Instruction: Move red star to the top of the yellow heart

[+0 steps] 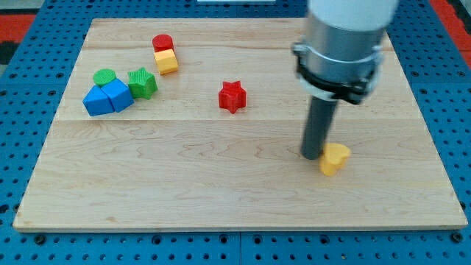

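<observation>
The red star lies near the middle of the wooden board, a little toward the view's top. The yellow heart lies at the view's lower right. My tip stands just to the left of the yellow heart, touching or almost touching it. The tip is well to the lower right of the red star. The arm's grey body hangs over the board's upper right and hides part of it.
At the view's upper left a red cylinder sits against a yellow block. Further left are a green cylinder, a green star and two blue blocks clustered together. The board lies on a blue pegboard.
</observation>
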You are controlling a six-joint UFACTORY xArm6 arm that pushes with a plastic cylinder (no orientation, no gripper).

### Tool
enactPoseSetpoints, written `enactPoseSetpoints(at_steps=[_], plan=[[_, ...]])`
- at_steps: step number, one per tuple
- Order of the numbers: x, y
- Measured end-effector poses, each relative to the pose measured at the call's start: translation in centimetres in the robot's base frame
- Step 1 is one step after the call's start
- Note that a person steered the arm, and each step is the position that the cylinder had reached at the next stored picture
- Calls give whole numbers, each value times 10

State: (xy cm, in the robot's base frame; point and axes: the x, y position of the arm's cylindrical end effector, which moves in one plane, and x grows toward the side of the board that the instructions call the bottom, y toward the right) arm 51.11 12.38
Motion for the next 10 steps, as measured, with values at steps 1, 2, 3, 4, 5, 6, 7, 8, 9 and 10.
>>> enactPoseSetpoints(at_steps=[1, 2, 3, 4, 5, 6, 7, 8, 9, 10], plan=[[-9, 10], [-81, 0], [-155, -48], [-195, -135], [-178, -171], [-140, -171], [-116, -113], [-91, -11], [-52, 15], [-56, 16]])
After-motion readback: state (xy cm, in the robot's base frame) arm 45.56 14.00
